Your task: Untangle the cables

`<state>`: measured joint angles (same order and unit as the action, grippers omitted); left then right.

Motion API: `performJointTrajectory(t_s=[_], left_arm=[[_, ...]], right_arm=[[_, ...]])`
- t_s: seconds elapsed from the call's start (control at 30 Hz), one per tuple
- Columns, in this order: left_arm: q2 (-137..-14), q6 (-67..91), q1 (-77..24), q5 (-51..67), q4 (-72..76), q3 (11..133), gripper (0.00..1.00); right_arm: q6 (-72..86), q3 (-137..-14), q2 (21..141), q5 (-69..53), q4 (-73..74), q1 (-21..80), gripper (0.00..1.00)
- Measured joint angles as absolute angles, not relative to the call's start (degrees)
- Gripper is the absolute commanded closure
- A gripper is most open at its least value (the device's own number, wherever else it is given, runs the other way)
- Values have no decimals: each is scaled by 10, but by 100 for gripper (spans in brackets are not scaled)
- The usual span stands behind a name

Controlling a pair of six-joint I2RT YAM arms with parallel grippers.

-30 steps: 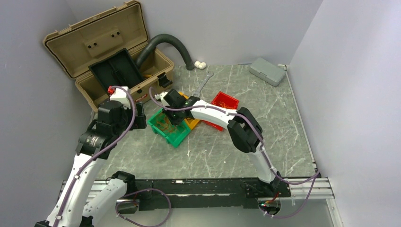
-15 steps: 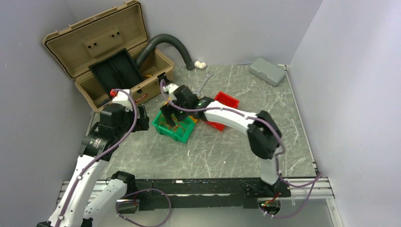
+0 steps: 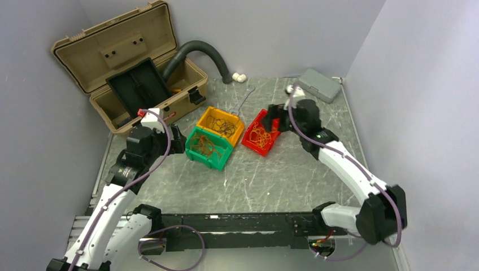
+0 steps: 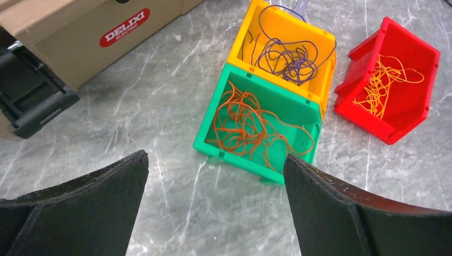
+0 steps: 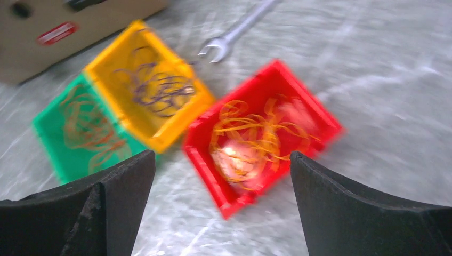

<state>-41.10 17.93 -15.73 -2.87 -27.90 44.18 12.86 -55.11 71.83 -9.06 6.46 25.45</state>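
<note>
Overhead view: two robot arms, 3 small bins on a marble tabletop. A sec ago my right gripper (image 3: 275,117) was shut and down inside the green bin (image 3: 213,162). Now its jaws stand wide apart w/ nothing between them, and the arm has swung off to the right of the green bin, over the red bin (image 3: 255,149). The right wrist view is blurred, so I'm prob. still moving.

My read: the last strand is let go and the sorting looks about done. The cables lie in 3 separate bunches. The orange cables (image 4: 242,128) are inside the green bin. The dark purple cables (image 4: 290,53) are in the yellow bin (image 4: 241,40), touching the green bin's far side. The yellow-orange cables (image 4: 384,85) are in the red bin, just right of the green bin and tipped.

My left gripper (image 4: 216,156) is also fully open and empty. It hovers just left of the green bin, apart from the orange bunch and pointed toward it.
</note>
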Motion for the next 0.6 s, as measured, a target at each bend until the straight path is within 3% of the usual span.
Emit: performJointTrajectory(t_s=[0.23, 0.4, 0.6], left_arm=[[-394, 158, -157, -50, -102, 295, 2], [-367, 113, -163, -74, 53, 147, 1], [-413, 22, -160, -164, 222, 110, 1]], right_arm=[[140, -351, 552, -12, -42, 107, 2], [100, -213, 452, 52, -128, 91, 3], [32, -125, 530, 146, -303, 91, 2]])
